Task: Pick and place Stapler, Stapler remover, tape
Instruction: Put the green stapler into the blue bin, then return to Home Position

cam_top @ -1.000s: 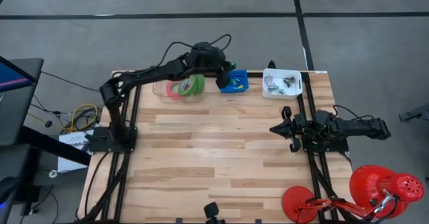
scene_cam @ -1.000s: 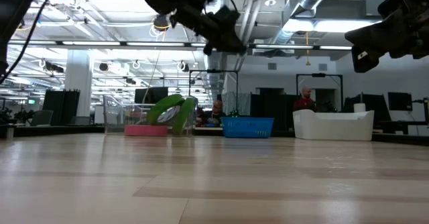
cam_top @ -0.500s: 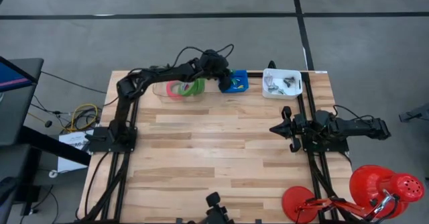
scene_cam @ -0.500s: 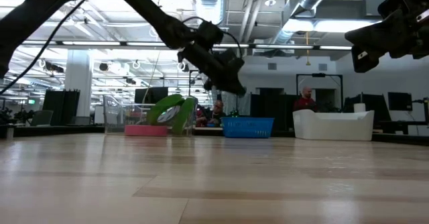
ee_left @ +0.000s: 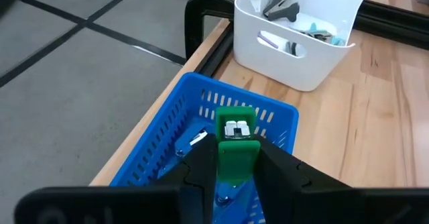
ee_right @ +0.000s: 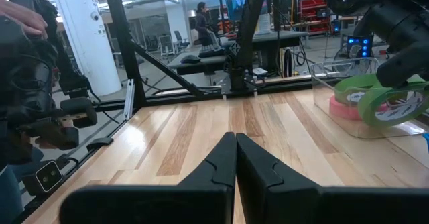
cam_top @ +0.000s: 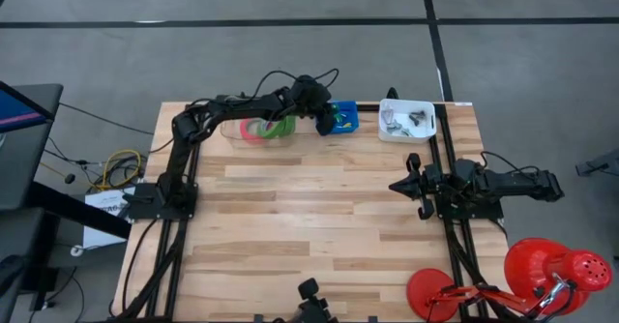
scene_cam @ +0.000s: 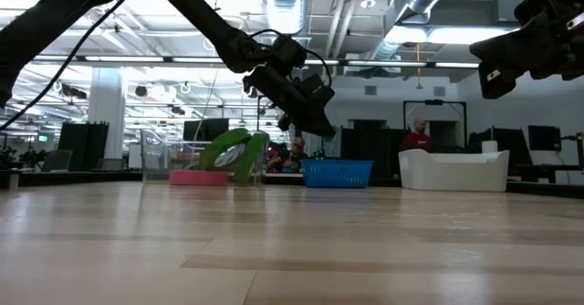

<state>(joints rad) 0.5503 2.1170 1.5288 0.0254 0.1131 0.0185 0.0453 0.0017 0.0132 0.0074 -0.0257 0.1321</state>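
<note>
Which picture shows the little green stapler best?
The left wrist view: the green stapler fills the middle, pinched in the left gripper above the blue basket. From above, the arm covers it. The low view hides it behind the gripper, and the right wrist view misses it.

You've got L gripper over basket, stapler betw its fingers. Tape bin w/ tape just to its left; tub to its right. R gripper well apart, nearer front.
</note>
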